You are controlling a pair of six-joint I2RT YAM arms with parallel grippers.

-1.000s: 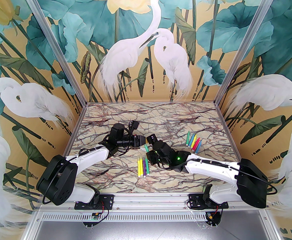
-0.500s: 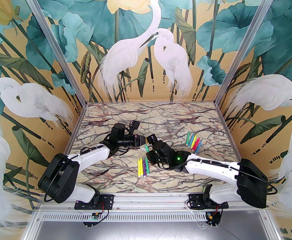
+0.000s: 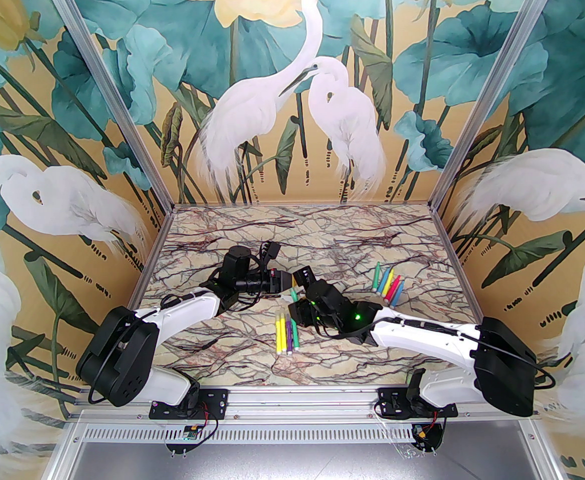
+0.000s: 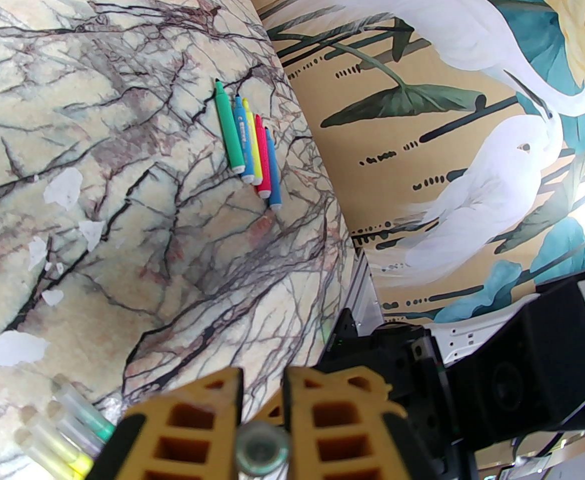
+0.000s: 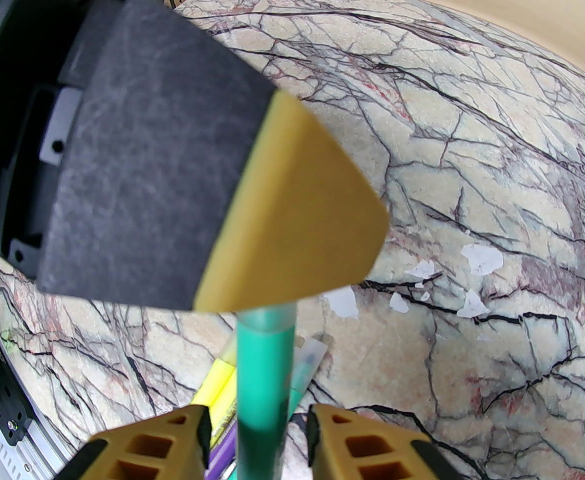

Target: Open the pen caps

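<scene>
A teal pen (image 5: 262,378) hangs in the air between my two grippers at the table's middle. Its pale pen cap (image 5: 267,315) goes up into the yellow fingers (image 5: 292,208) of my left gripper (image 3: 286,281), which is shut on it; the cap's round end (image 4: 262,450) sits between those fingers. My right gripper (image 5: 257,423) is open around the pen's body, with a gap on both sides. Several capped pens (image 3: 286,333) lie just below the grippers. Several pens with bare tips (image 3: 387,285) lie in a row at the right.
The marble-patterned table (image 3: 232,363) has white scuffed patches (image 5: 477,258). Painted walls close it in on three sides. The right arm's black wrist (image 4: 497,368) sits close against my left gripper. Bare tabletop lies at the back and near the front edge.
My left gripper has shut on the teal pen's cap. My right gripper has let go of the pen's body and opened. Both arms have barely moved.
</scene>
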